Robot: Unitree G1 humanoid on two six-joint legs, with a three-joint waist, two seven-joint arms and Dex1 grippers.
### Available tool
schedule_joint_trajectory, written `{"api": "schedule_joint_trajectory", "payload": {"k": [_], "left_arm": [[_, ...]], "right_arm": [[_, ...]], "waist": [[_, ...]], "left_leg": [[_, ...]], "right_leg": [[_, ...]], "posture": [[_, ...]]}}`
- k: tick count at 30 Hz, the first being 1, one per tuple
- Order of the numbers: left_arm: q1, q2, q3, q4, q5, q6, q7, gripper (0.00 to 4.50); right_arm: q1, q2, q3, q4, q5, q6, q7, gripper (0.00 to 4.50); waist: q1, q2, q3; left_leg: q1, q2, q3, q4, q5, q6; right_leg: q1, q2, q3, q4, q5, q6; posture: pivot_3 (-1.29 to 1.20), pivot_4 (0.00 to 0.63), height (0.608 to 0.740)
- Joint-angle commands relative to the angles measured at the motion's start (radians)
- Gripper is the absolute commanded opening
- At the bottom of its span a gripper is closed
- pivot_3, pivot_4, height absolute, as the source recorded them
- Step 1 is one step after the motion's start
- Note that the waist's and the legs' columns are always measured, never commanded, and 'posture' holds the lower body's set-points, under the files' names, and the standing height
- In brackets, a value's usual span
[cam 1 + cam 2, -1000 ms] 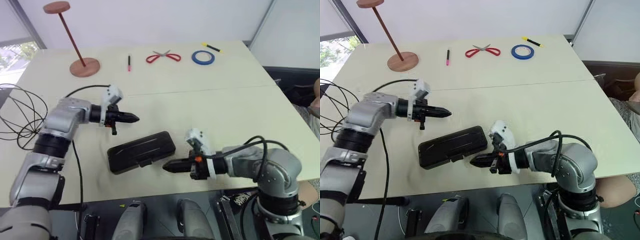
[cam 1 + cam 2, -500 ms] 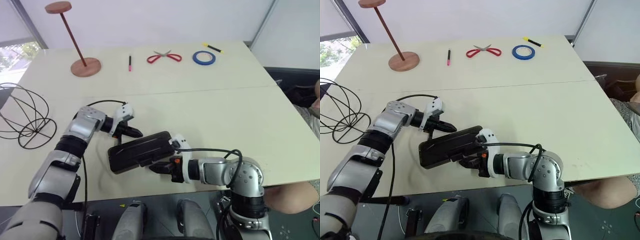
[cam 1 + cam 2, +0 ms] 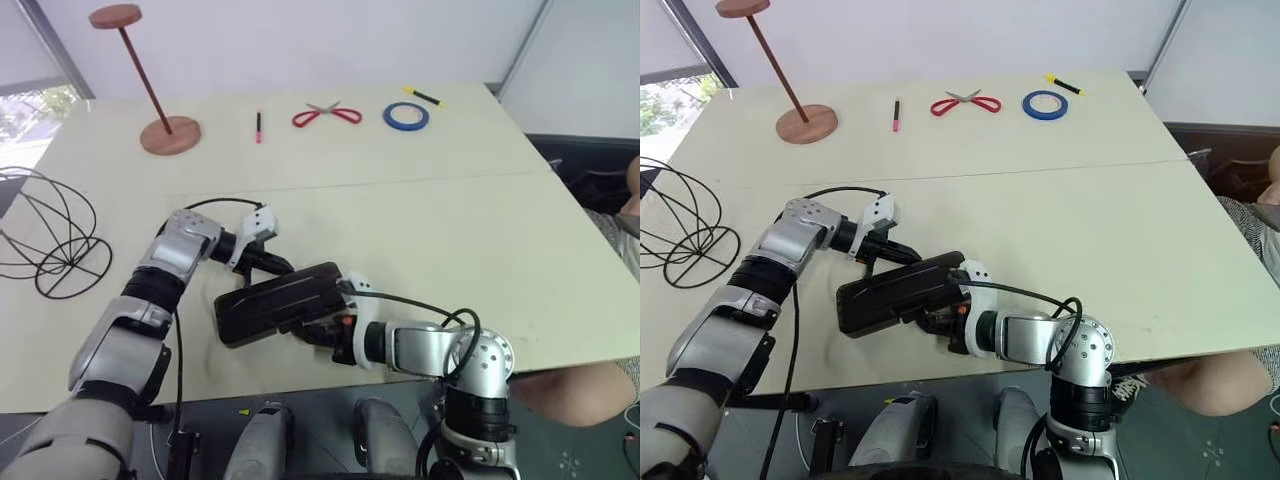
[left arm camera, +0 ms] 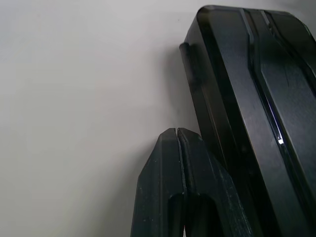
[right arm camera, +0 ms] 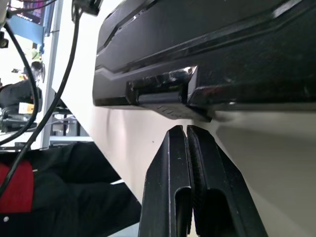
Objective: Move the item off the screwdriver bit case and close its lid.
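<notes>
Both arms have come down and in to the case [image 3: 283, 302] since a second ago; the case itself has stayed put. Nearest, the right gripper [image 5: 185, 131] sits at the case's near long edge, fingers pressed together and holding nothing, its tips just below the latch tab [image 5: 163, 92]. The lid [image 3: 902, 283] lies down over the case. At the case's far edge the left gripper [image 4: 177, 132] is likewise pinched closed and empty, just beside the case wall. The wire sphere [image 3: 45, 238] rests on the table [image 3: 480, 230] well left of the case. Far beyond the case stand the stand [image 3: 168, 133], pen [image 3: 258, 126], scissors [image 3: 326, 115] and tape [image 3: 406, 115].
</notes>
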Motion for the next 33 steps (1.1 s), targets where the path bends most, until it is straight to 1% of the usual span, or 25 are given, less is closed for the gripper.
{"api": "schedule_joint_trajectory", "payload": {"k": [1,10,16,20,26,29,33], "left_arm": [[0.003,0.002,0.012,-0.041,0.007,-0.014,-0.014,0.0],[0.01,-0.018,-0.002,-0.051,0.033,-0.029,-0.024,0.0],[0.041,-0.014,-0.021,-0.093,0.051,-0.038,-0.047,0.0],[0.102,-0.004,-0.05,-0.169,0.065,-0.046,-0.063,0.0],[0.152,-0.005,-0.065,-0.232,0.067,-0.033,-0.066,0.0],[0.15,-0.016,-0.068,-0.219,0.08,-0.06,-0.056,0.0],[0.108,-0.052,-0.056,-0.157,0.099,-0.105,-0.03,0.0]], "right_arm": [[0.007,0.084,-0.016,0.025,0.044,-0.025,-0.074,0.08],[0.025,0.056,0.076,0.07,0.205,-0.161,-0.231,0.08],[0.032,0.029,0.137,0.083,0.284,-0.246,-0.306,0.08],[0.028,0.011,0.174,0.081,0.322,-0.311,-0.338,0.08],[0.026,-0.03,0.222,0.07,0.364,-0.383,-0.364,0.08],[0.019,-0.048,0.24,0.07,0.371,-0.409,-0.366,0.08],[0.007,-0.071,0.258,0.071,0.376,-0.437,-0.363,0.08]], "waist": [[-0.001,0.0,0.0],[-0.007,0.0,0.0],[-0.018,0.0,0.0],[-0.028,0.0,-0.001],[-0.03,0.0,-0.002],[-0.029,0.0,-0.003],[-0.025,-0.001,-0.003]], "left_leg": [[0.0,0.0,0.0,0.0,0.0,0.0],[0.001,0.0,0.0,0.0,0.0,0.0],[0.001,0.001,0.0,-0.001,0.0,0.0],[0.001,0.001,0.0,-0.001,0.0,0.0],[0.002,0.003,0.0,-0.002,-0.001,0.002],[0.002,0.003,0.0,-0.002,-0.001,0.002],[0.002,0.003,0.0,-0.001,-0.001,0.002]], "right_leg": [[0.0,0.0,0.0,0.0,0.0,0.0],[0.0,0.0,0.0,0.001,0.0,0.0],[0.0,0.001,0.0,0.001,0.0,0.0],[0.0,0.001,0.0,0.0,0.0,0.0],[0.0,0.003,0.001,0.0,-0.001,0.0],[0.0,0.003,0.001,0.0,-0.001,-0.001],[0.001,0.003,0.001,0.0,-0.001,-0.001]], "posture": [[0.0,0.15,0.74],[0.0,0.15,0.74],[0.0,0.15,0.74],[0.0,0.15,0.74],[0.0,0.15,0.74],[0.0,0.15,0.74],[0.0,0.15,0.74]]}}
